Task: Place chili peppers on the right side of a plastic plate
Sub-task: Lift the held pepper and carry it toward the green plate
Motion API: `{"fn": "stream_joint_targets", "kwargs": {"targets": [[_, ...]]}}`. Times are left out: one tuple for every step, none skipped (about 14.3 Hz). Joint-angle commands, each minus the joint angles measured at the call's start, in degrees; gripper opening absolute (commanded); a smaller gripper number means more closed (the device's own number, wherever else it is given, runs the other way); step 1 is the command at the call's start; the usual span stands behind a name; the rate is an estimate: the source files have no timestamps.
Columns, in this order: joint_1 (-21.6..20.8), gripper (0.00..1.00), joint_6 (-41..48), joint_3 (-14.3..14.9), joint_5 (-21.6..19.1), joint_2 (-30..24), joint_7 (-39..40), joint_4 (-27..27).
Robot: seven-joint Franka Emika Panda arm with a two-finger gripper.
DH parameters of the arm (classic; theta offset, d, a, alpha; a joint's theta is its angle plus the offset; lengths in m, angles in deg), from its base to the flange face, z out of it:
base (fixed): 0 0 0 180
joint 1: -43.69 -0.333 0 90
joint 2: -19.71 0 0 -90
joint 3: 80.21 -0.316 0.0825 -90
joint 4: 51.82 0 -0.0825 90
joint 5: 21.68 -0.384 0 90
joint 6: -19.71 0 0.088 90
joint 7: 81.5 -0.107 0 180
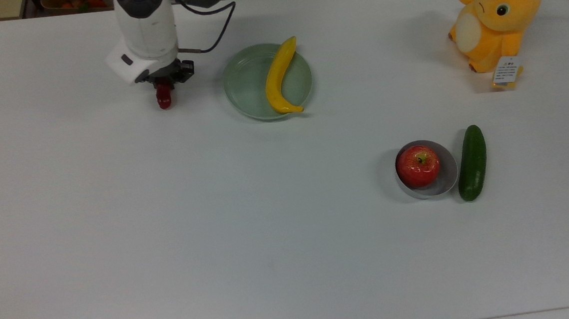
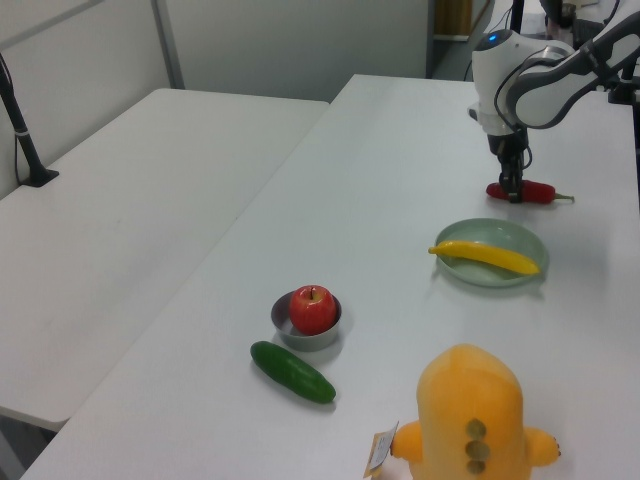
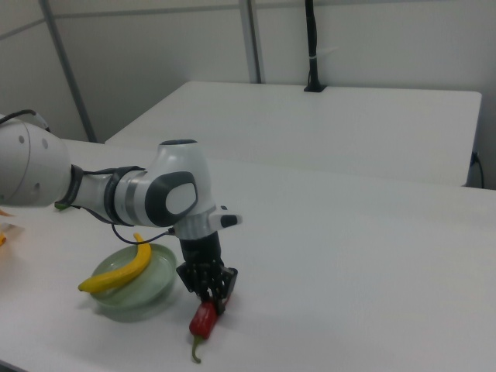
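Banana (image 1: 279, 77) across plastic plate (image 1: 245, 84); apple (image 1: 417, 165) in grey bowl (image 1: 447, 175) (cucumber (image 1: 471, 162) beside). Chili pepper (image 1: 163, 97) pinched in gripper (image 1: 165, 84), left of plate in the top view; bare table (image 1: 219, 224) around.

i work over a broad white table (image 1: 169, 227), matte and evenly lit, with soft shadows. a second white table (image 2: 130, 200) stands beside it across a narrow gap in the left view. pale grey partition walls (image 3: 155, 70) with thin metal uprights close off the room behind. a black pole (image 3: 311, 46) stands clamped at the far table's edge in the right view.
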Motion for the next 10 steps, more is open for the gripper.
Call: {"fn": "stream_joint_targets", "kwargs": {"targets": [[-0.94,0.32,-1.24,-1.13,0.46,0.3,-4.85,-0.17],[-1.37,0.32,-1.59,-1.39,0.28,0.3,-5.3,-0.17],[-1.55,0.32,-1.77,-1.57,0.2,0.38,-6.26,-0.17],[-1.73,0.32,-2.03,-1.92,0.11,0.38,-7.22,-0.17],[-1.9,0.32,-2.65,-2.44,0.11,0.38,-8.36,-0.17],[-1.9,0.32,-3.26,-3.14,0.02,0.38,-9.85,-0.17],[-1.9,0.32,-3.35,-3.5,0.02,0.38,-11.17,-0.17],[-1.99,0.32,-3.35,-3.94,-0.07,0.38,-11.71,-0.09],[-1.99,0.32,-3.35,-4.29,-0.07,0.38,-11.72,-0.09],[-1.99,0.32,-3.35,-4.47,-0.16,0.47,-11.8,0.09]]}}
